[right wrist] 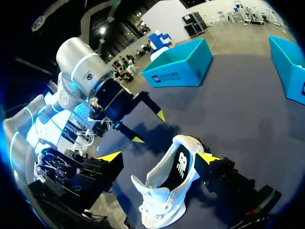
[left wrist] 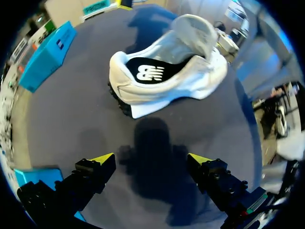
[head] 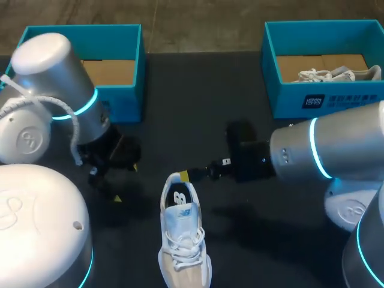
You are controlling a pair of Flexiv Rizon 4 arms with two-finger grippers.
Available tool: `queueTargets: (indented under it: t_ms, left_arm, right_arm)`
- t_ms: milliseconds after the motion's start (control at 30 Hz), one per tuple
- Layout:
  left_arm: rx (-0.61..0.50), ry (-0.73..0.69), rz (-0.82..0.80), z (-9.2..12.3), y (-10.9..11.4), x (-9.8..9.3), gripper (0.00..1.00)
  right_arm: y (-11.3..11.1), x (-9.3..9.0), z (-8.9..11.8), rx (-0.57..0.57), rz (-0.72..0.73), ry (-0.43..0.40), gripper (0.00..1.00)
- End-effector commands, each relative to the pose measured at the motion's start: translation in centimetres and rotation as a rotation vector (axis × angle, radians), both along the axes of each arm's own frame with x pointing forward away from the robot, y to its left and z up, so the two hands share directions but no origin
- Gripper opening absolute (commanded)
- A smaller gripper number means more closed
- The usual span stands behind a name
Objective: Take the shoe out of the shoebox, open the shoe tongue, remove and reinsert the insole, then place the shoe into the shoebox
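Observation:
A white shoe (head: 183, 240) stands upright on the black table, heel away from me, with its dark insole showing. My right gripper (head: 189, 174) is at the heel and is open. In the right wrist view the shoe (right wrist: 164, 188) lies between the spread fingers of the right gripper (right wrist: 159, 157); I cannot tell whether either finger touches it. My left gripper (head: 126, 182) is open a little to the left of the heel. In its own view the left gripper (left wrist: 151, 160) holds nothing, and the shoe (left wrist: 167, 71) lies ahead of it, apart.
A teal shoebox (head: 126, 99) with a bare cardboard floor stands at the back left, close behind my left arm. A second teal shoebox (head: 324, 99) at the back right holds another white shoe (head: 333, 75). Dark tabletop (head: 198, 102) lies between the boxes.

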State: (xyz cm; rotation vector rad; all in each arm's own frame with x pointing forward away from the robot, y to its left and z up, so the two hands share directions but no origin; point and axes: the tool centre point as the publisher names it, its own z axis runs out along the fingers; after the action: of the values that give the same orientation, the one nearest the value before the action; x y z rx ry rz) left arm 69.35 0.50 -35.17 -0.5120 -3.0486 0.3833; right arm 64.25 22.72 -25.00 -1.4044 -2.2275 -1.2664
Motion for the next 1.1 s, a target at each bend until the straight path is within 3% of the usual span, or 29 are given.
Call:
queueTargets:
  t_ms: [33, 67, 200, 267, 300, 533, 633, 1033, 1100]
  left_arm:
    - [-0.077, -0.011, -0.074, 2.2, 3.4, -0.7, 1.00]
    - [-0.081, -0.010, -0.078, 2.4, 3.7, -0.5, 1.00]
    - [-0.087, -0.012, -0.096, 3.2, 4.5, 0.0, 1.00]
    - [-0.085, -0.015, -0.106, 3.7, 4.9, 0.2, 1.00]
    - [-0.082, -0.016, -0.124, 3.9, 5.0, 0.3, 1.00]
    - [-0.077, -0.037, -0.200, 5.6, 6.7, 1.7, 1.00]
    - [-0.043, -0.044, -0.132, 6.3, 7.2, 2.5, 1.00]
    - [-0.043, -0.044, -0.132, 6.3, 7.2, 2.5, 1.00]
    - [-0.034, -0.030, -0.113, 6.2, 7.3, 2.9, 1.00]
  right_arm:
    - [1.3, -0.1, 0.2, -0.382, -0.266, -0.075, 0.58]
    - [1.4, -0.2, 0.2, -0.379, -0.267, -0.076, 0.49]
    - [1.7, -0.8, 0.2, -0.403, -0.298, -0.074, 0.35]
    - [1.7, -1.1, 0.2, -0.409, -0.311, -0.072, 0.06]
    - [1.8, -1.3, 0.2, -0.412, -0.320, -0.069, 0.00]
    - [3.0, -2.3, -0.2, -0.452, -0.355, -0.037, 0.00]
    - [3.5, -2.4, -0.4, -0.442, -0.348, -0.027, 0.00]
    - [3.5, -2.4, -0.4, -0.442, -0.348, -0.027, 0.00]
    - [5.0, -1.5, -1.1, -0.467, -0.294, -0.031, 0.00]
